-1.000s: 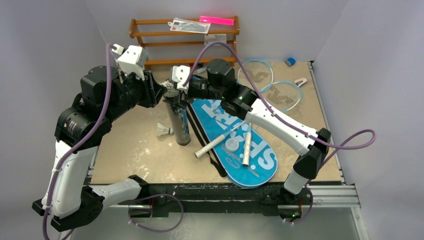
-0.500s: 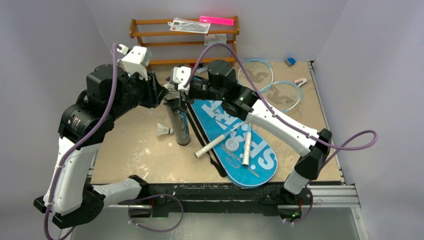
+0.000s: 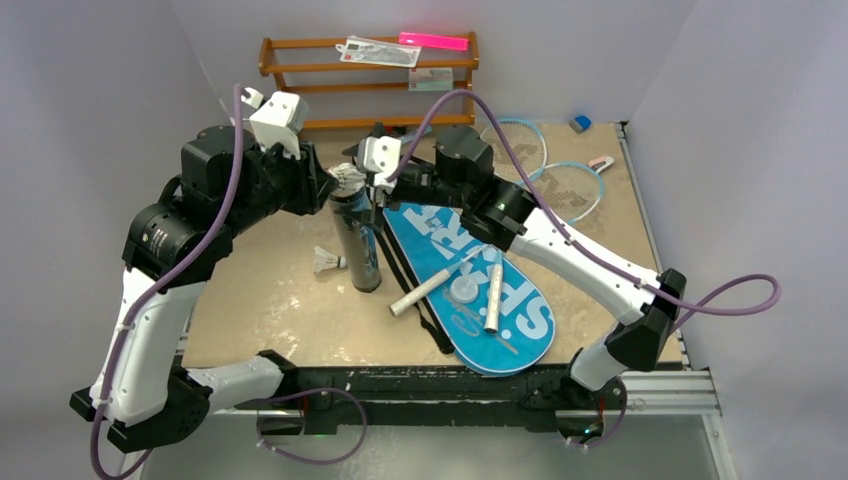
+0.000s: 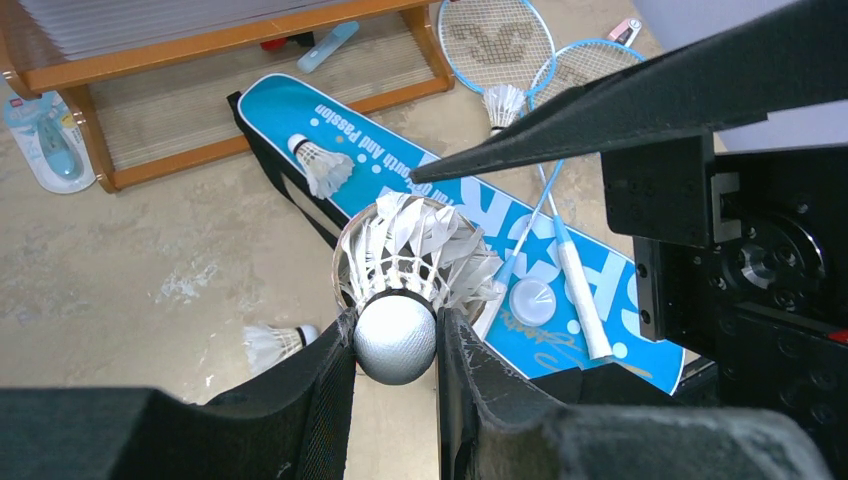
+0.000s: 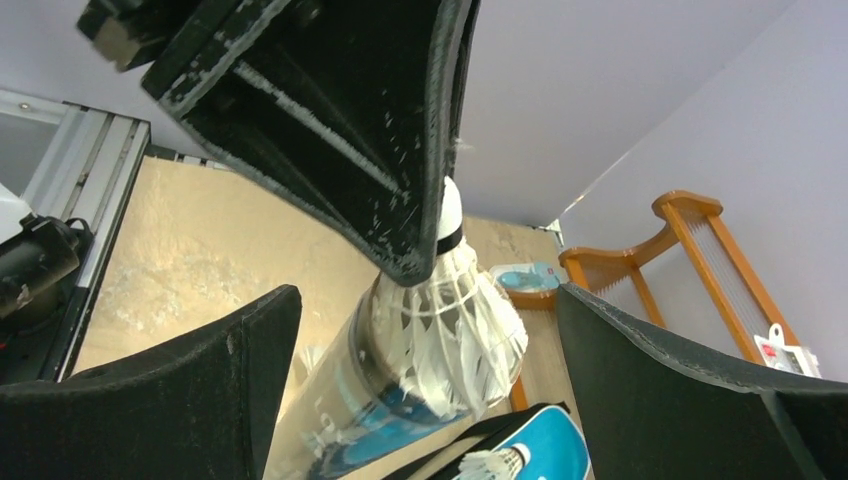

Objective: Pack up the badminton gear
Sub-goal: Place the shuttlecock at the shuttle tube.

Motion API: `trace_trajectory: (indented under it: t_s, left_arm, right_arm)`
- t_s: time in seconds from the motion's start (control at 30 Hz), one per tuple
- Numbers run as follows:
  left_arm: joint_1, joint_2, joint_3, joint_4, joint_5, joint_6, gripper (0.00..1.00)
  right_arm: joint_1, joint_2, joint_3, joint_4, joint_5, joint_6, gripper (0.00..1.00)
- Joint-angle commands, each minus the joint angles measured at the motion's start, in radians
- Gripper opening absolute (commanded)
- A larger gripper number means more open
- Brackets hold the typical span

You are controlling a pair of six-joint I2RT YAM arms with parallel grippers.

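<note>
**Loading the tube.** The shuttlecock [image 4: 412, 255] sits feathers-down in the mouth of the upright tube [image 3: 362, 245]. The left end effector [image 4: 396, 330] is clamped on its rounded cork. The tube stands on the desk [image 3: 270, 300], just left of the blue bag [image 3: 470, 275].

**Change.** A second ago the right end effector [image 5: 428, 295] was narrower and sat at the tube's top. It has now spread its fingers wide and drawn back slightly toward the bag. It grips nothing, and the tube's mouth lies in the gap between its fingers.

**Reading.** The right arm's part in this insertion appears to be over, so the left arm alone must press or drop the shuttlecock home. With nothing bracing it, the tube may tip under a sideways push.

**Remaining.** A loose shuttlecock [image 3: 325, 262] lies beside the tube's base. The two rackets [image 3: 560, 190] rest with their handles across the bag and are not yet packed.
</note>
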Motion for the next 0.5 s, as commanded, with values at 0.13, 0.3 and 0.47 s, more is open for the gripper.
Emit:
trace_trajectory:
  t_s: [0.13,0.3,0.47]
  left_arm:
    - [-0.005,0.017,0.032,-0.040,-0.017,0.020,0.00]
    - [-0.005,0.030,0.041,-0.055,-0.018,0.020,0.00]
    - [-0.005,0.018,0.034,-0.042,-0.010,0.014,0.00]
  right_arm:
    - [0.002,-0.129,-0.129,0.068,0.048,0.026,0.95]
    - [0.002,-0.160,-0.176,0.080,0.063,0.041,0.97]
    - [0.003,-0.142,-0.161,0.081,0.072,0.040,0.97]
